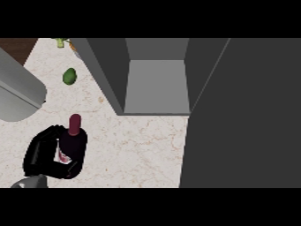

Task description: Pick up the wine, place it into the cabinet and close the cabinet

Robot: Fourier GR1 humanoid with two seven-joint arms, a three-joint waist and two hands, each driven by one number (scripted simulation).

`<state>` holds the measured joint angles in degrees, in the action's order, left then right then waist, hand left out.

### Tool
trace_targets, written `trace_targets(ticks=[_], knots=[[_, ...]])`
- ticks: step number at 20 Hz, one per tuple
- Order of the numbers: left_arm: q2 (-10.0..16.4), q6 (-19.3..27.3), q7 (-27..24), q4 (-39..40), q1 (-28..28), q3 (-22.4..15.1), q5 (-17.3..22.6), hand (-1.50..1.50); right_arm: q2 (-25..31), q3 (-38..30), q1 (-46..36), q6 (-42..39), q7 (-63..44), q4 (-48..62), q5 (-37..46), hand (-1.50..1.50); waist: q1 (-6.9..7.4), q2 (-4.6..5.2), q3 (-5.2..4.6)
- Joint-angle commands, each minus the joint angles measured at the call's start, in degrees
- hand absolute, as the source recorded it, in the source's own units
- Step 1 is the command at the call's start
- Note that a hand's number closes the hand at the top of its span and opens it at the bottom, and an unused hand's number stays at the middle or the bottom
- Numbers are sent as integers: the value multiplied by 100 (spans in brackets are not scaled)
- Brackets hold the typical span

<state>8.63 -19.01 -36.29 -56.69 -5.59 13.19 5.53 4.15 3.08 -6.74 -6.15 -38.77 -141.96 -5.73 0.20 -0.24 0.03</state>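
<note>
Wine bottle (75,137) sits at the left of the counter (140,145), its dark red neck pointing toward the cabinet (108,75), and the left hand (44,152) has its black fingers curled round the body, about level with the label. Whether the base rests on the counter or has left it cannot be told from above. The right hand shows nowhere

The open compartment lies up and to the right of the bottle, well apart from it, so the carry has to go diagonally. The main risk is probably the cabinet's near left wall: it stands between the bottle and the opening, and a straight path could knock the neck or shoulder against it. A low carry could catch the base on the front edge of the shelf and tip the bottle in the hand. With the hold taken on the body, the neck could swing during a quick turn

The cabinet door (250,114) stands open along the right, and closing it before the hand is out would trap the hand. A small green fruit (70,76) left of the cabinet looks clear of the route
</note>
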Motion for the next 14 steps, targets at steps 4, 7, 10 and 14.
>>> trace_targets(ticks=[4, 7, 10, 14], knots=[[-126, 503, -182, -1450, 534, -27, -31, 150, -231, 352, 379, 38, 115, -437, -27, -150, 12, 0, 2], [-347, 358, 244, -1753, 389, -124, 293, 150, -51, -58, 189, -39, -4, -360, -489, -150, -10, 12, 0], [-635, 312, 753, -2920, 1011, -511, 407, 150, 33, -237, -111, 12, -219, -264, -596, -150, 30, 5, 1], [-620, 415, 1913, -3781, 872, -692, 703, 150, -227, 293, 377, -25, -93, -618, -165, -150, -13, -2, 2]])
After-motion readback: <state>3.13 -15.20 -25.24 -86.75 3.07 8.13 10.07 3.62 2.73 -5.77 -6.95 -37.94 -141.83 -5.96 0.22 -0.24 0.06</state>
